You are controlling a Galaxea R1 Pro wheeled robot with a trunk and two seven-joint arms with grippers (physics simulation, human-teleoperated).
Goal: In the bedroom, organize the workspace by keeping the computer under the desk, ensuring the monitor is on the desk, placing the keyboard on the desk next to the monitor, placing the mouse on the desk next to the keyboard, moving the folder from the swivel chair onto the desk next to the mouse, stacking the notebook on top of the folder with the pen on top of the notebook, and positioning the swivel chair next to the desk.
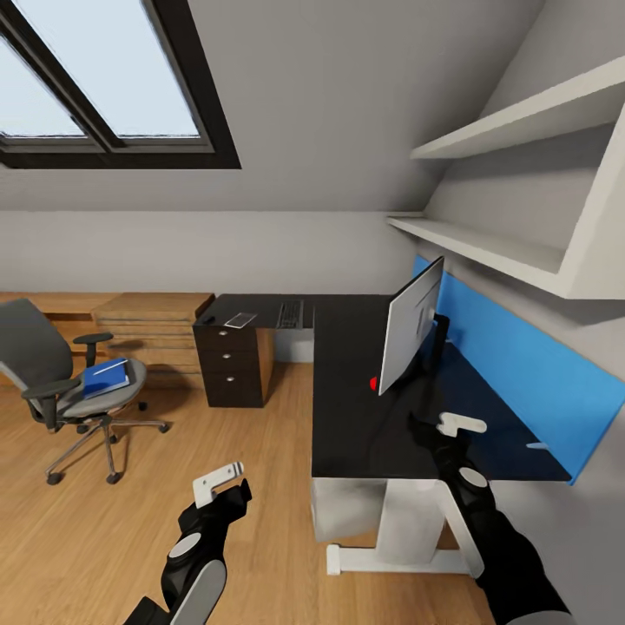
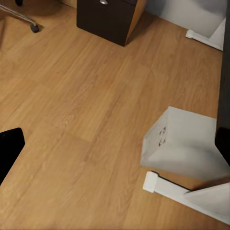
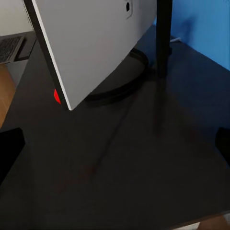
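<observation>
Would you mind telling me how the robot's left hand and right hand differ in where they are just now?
The left hand hangs over the wooden floor, beside the desk; the right hand is over the desk's black top, near the monitor. The left holds nothing visible, likewise the right. Both have black fingers on black wrists.

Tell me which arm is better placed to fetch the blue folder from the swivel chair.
Probably the left. The left gripper hangs over the floor on the side of the swivel chair carrying the blue folder; the right gripper hovers over the desk by the monitor.
</observation>
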